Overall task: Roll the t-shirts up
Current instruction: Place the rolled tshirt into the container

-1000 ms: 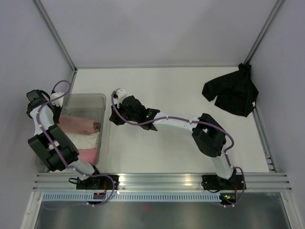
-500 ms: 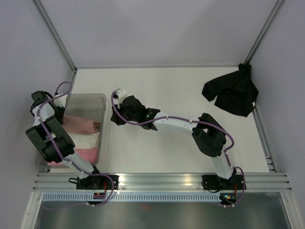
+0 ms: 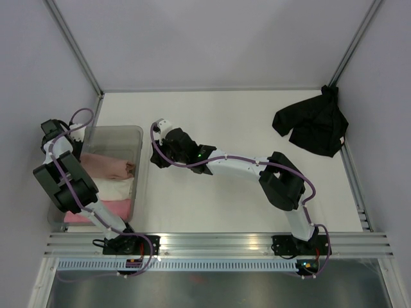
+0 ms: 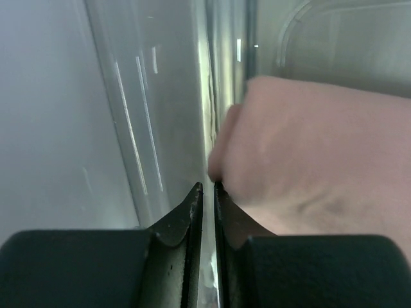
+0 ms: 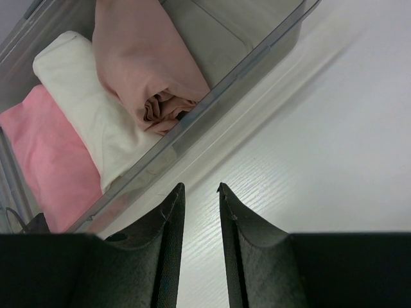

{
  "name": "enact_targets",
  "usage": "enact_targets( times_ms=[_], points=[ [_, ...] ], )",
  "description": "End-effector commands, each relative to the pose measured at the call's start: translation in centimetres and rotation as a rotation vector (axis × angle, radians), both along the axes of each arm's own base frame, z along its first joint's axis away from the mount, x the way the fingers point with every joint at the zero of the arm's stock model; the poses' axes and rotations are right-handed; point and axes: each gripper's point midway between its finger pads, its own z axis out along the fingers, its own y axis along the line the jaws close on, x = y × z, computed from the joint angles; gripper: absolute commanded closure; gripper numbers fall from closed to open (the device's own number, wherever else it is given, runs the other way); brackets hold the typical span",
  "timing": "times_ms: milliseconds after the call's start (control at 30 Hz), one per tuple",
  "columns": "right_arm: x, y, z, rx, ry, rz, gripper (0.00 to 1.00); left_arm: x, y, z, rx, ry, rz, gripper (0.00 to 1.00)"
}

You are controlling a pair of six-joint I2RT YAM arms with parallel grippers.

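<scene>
- Three rolls already lie side by side in the grey bin (image 5: 257,58): the salmon roll (image 5: 138,58), the cream roll (image 5: 90,109) and the bright pink roll (image 5: 45,160).
- The black t-shirt (image 3: 313,126) is the one left to do, I'd say. It sits crumpled in the far right corner of the tabletop (image 3: 225,115), well apart from both arms.
- The right claw (image 5: 198,189) hangs released and empty over bare tabletop, just beside the bin's right wall.
- The left claw (image 4: 207,192) is clenched to a sliver at the bin's far left side, with the salmon roll just to its right. The bin's wall runs toward that slit, but I cannot tell whether it is pinching the plastic.
- From where I stand, the next step is fetching the black t-shirt, and the right arm is the natural one to go, since the shirt lies on its side.
- To do it well, lift the left claw straight up first, so the bin isn't tugged along.
- Take the shirt by a single layer at a hem or shoulder, not by the bunched middle, and draw it to the open centre where both arms can reach.
- Spread it flat before rolling; folds trapped now would likely make a lopsided roll.
- Roll from one end with both claws level, so the edges stay even.
</scene>
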Motion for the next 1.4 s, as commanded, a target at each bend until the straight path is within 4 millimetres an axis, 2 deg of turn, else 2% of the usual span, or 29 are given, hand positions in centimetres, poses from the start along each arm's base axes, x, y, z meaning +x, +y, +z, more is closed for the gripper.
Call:
enact_targets(
  times_ms=[0, 133, 233, 267, 300, 367, 400, 467, 500, 533, 567, 667, 700, 767, 1033, 1300, 1367],
  points=[
    [0.3, 0.0, 2.1, 0.033, -0.035, -0.002, 0.66, 1.6, 1.8, 1.0, 0.059, -0.053, 0.039, 0.83],
    [0.3, -0.3, 2.1, 0.024, -0.038, -0.004, 0.66, 1.3, 1.3, 1.7, 0.059, -0.072, 0.028, 0.83],
    [0.4, -0.5, 2.0, 0.021, -0.037, -0.008, 0.66, 0.8, 0.3, 4.4, 0.062, -0.117, 0.031, 0.83],
    [0.3, -0.5, 1.9, 0.022, -0.034, -0.008, 0.66, 0.9, -0.4, 5.2, 0.047, -0.143, 0.017, 0.83],
    [0.4, -0.5, 1.9, 0.022, -0.036, -0.009, 0.66, 1.2, -1.5, 7.1, 0.046, -0.189, -0.007, 0.83],
    [0.4, -0.6, 1.7, 0.021, -0.035, -0.009, 0.66, 0.8, -3.9, 7.8, 0.007, -0.187, -0.049, 0.83],
    [0.4, -0.6, 1.8, 0.023, -0.037, -0.01, 0.66, 1.1, -5.9, 8.8, 0.002, -0.2, -0.101, 0.83],
    [0.4, -1.0, 1.6, 0.02, -0.033, -0.014, 0.66, -0.2, -9.4, 7.4, -0.075, -0.125, -0.164, 0.82],
    [0.5, -1.1, 2.1, 0.031, -0.035, -0.021, 0.66, -0.2, -11.1, 7.0, -0.101, -0.101, -0.199, 0.83],
    [0.6, -1.6, 1.7, 0.024, -0.029, -0.027, 0.66, -0.8, -12.1, 6.3, -0.133, -0.069, -0.202, 0.83],
    [0.5, -1.8, 2.3, 0.034, -0.032, -0.03, 0.66, -1.3, -13.4, 5.7, -0.157, -0.038, -0.215, 0.83],
    [0.9, -3.0, 2.0, 0.027, -0.032, -0.052, 0.66, -2.6, -16.3, 4.4, -0.205, 0.027, -0.249, 0.83],
    [1.0, -3.4, 2.7, 0.037, -0.043, -0.059, 0.66, -2.8, -16.8, 4.2, -0.213, 0.034, -0.245, 0.83],
    [0.9, -4.2, 2.2, 0.025, -0.038, -0.068, 0.66, -3.2, -17.8, 3.8, -0.223, 0.053, -0.253, 0.83],
    [0.7, -6.2, 2.3, 0.026, -0.04, -0.091, 0.66, -3.8, -19.9, 2.5, -0.247, 0.089, -0.247, 0.84],
    [1.1, -6.2, 2.5, 0.017, -0.042, -0.098, 0.66, -3.1, -19.5, 0.7, -0.233, 0.101, -0.229, 0.84],
    [1.1, -6.2, 2.6, 0.019, -0.041, -0.099, 0.66, -2.9, -19.4, 1.0, -0.231, 0.094, -0.232, 0.84]
  ],
)
